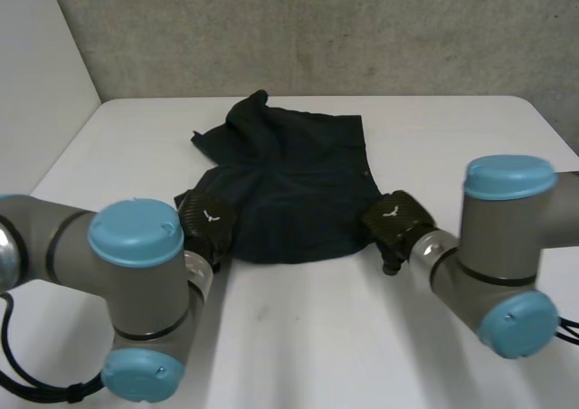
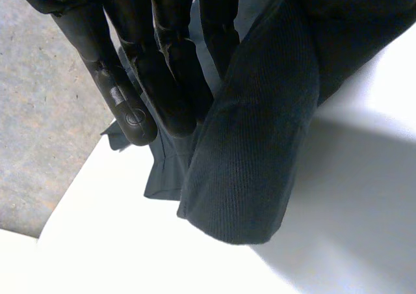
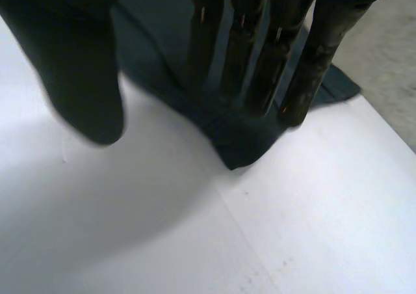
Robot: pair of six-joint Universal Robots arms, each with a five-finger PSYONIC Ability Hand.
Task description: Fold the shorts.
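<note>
Shorts (image 1: 298, 183): dark navy, spread at the middle of the white table (image 1: 317, 337) in the head view. Far edge bunched into a peak at 11 o'clock, near hem rounded at 6 o'clock.
Left hand (image 1: 206, 217): at the shorts' 7 o'clock corner, touching the cloth.
Left hold: seen from the left wrist, fingers (image 2: 133, 105) straight and set against a thick fold of the ribbed cloth, nipping it. Thumb hidden under the fold, whose corner sits raised off the table with shadow beneath.
Right hand (image 1: 395, 217): at the shorts' 4 o'clock corner.
Right hold: nothing gripped. Seen from the right wrist, fingers (image 3: 296, 79) straight, tips resting on the cloth's corner. Thumb (image 3: 78, 79) spread well apart from them, over bare table.
Arms: left arm (image 1: 136, 246) at 8 o'clock of the shorts, right arm (image 1: 507, 210) at 4 o'clock.
Backdrop: grey wall (image 1: 317, 29) past the table's far edge, at 12 o'clock.
</note>
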